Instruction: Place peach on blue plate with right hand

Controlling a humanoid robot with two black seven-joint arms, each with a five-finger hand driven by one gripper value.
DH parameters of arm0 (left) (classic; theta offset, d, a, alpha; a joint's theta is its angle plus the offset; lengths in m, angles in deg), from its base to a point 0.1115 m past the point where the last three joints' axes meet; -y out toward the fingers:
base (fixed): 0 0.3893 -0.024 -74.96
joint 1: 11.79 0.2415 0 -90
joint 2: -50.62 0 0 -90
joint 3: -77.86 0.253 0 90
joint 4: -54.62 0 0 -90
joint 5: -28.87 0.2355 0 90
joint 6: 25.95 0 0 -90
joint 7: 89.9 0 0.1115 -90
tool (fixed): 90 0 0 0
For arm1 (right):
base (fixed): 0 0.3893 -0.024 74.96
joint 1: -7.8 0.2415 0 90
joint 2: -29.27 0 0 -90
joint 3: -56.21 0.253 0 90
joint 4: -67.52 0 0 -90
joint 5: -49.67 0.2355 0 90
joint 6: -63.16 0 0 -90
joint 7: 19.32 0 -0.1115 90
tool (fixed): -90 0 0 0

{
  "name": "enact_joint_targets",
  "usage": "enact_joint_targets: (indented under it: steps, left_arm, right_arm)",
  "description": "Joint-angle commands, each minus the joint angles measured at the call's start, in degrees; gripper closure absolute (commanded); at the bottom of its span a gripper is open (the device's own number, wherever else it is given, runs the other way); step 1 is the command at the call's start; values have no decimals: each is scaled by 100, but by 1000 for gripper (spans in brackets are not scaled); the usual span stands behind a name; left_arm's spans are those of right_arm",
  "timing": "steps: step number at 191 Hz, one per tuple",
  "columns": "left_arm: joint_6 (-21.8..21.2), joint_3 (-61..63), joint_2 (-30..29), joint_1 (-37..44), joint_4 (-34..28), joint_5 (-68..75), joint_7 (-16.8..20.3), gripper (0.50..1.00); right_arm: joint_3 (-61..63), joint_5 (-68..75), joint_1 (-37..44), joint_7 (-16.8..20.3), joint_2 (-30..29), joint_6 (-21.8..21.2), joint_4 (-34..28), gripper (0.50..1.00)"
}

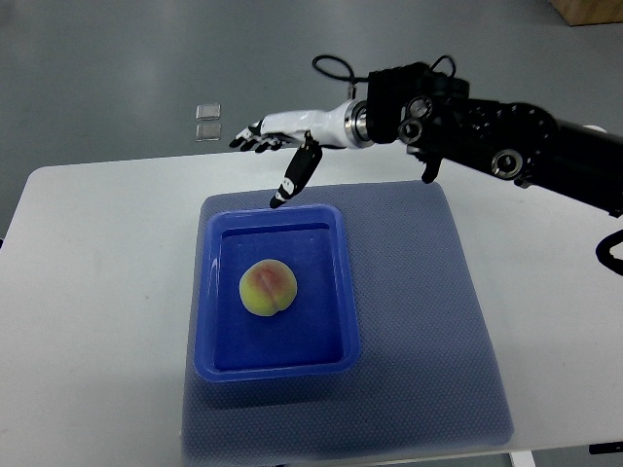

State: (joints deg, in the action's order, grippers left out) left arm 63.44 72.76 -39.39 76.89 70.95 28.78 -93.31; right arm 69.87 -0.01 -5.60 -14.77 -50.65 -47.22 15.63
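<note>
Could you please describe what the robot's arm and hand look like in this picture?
Only the right arm shows. It is built of bulky black segments with round silver-ringed joint fittings, and thin black cables loop above the wrist. A silver ring joins the wrist to the right hand, which has a glossy white shell over the palm and slim fingers in black, with white patches.

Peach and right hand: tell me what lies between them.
In the top view, only the bare floor and far rim of the blue plate lie between the peach and the open right hand, which holds nothing.
</note>
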Motion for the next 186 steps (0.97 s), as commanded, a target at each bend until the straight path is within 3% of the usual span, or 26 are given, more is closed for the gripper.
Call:
enact_joint_targets:
  steps: [1,17,18,37,69,90,126,186]
  left_arm:
    - [0,0,0,0,-8,0,-1,500]
    - [0,0,0,0,1,0,-1,500]
    - [0,0,0,0,-8,0,-1,500]
    - [-9,0,0,0,1,0,-1,500]
    - [0,9,0,0,10,0,-1,500]
    - [0,18,0,0,1,0,-10,500]
    - [-8,18,0,0,1,0,-10,500]
    - [-9,18,0,0,1,0,-10,500]
  right_arm:
    - [1173,581,-627,-42,424,69,12,568]
    - [1570,740,-874,-51,530,86,39,568]
    - [2162,905,-1257,-60,617,95,73,568]
    - [3231,986,-2026,-227,609,297,144,568]
    - [4637,1390,-3142,-728,389,535,302,568]
    - [5112,2251,-3660,-1272,21,535,557,566]
    - [5147,3649,-3783,-1949,-278,438,1409,566]
    - [5147,4089,-3766,-2011,-674,438,1638,568]
